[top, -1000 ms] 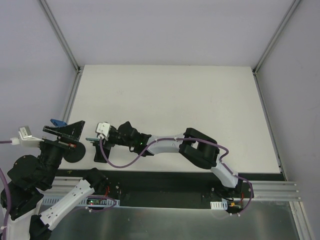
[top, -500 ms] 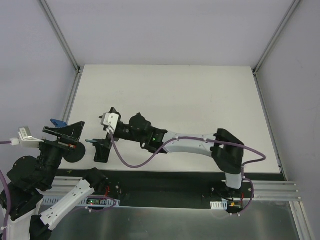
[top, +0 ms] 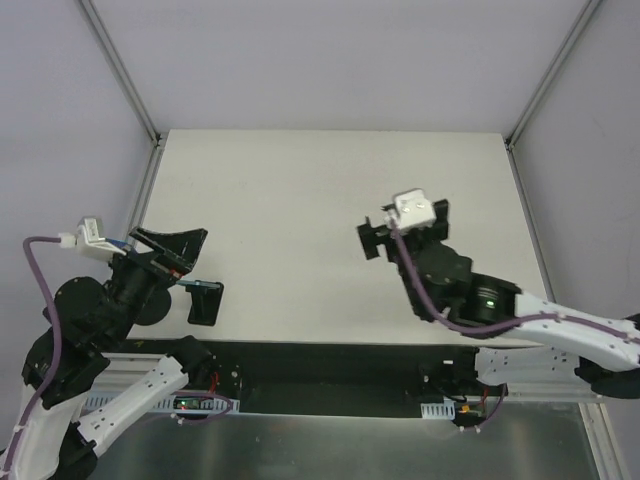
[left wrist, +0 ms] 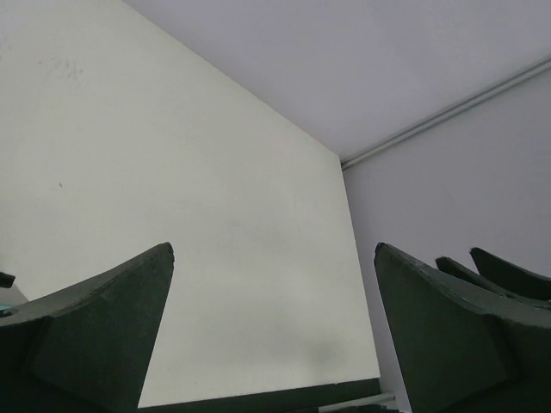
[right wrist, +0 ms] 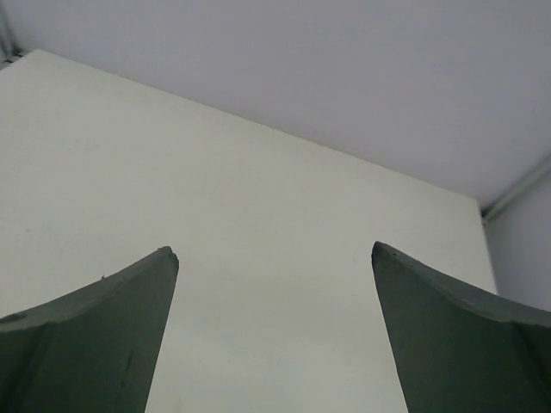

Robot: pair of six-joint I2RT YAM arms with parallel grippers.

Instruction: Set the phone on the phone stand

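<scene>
1. Right arm has pulled back since half a second ago. The right fingers [right wrist: 95,318], then just beside the phone [top: 206,303], now hang well off to its right. The left arm has swung as well, and the left fingers [left wrist: 95,327] are now closer above the phone.
2. Right fingers: spread wide, nothing between them. Ahead of them is only bare surface [top: 330,190] and the back wall.
3. Left fingers: spread wide and empty, aimed across the surface toward the far right corner.
4. Phone: well below the left fingers on their near side, and well apart from the right fingers, off to their left. A teal bar [top: 192,285] touches its top end.
5. Phone stand [top: 157,314]: mostly hidden under the left arm, just beside the phone; only a sliver of the base shows.
6. Why it sits like this: neither arm grips the phone, so it looks let go at the stand, with the teal bar likely the holder. The placing seems done or nearly done. The top view doesn't show whether it is properly seated.
7. Edges: phone and stand are close to the near edge by the left corner, and the left arm hangs well above them. A brush from the left fingers could tip the phone off.
8. Room: open surface lies all around the right fingers. The left fingers are safest going up and away from the phone, not sweeping sideways.
</scene>
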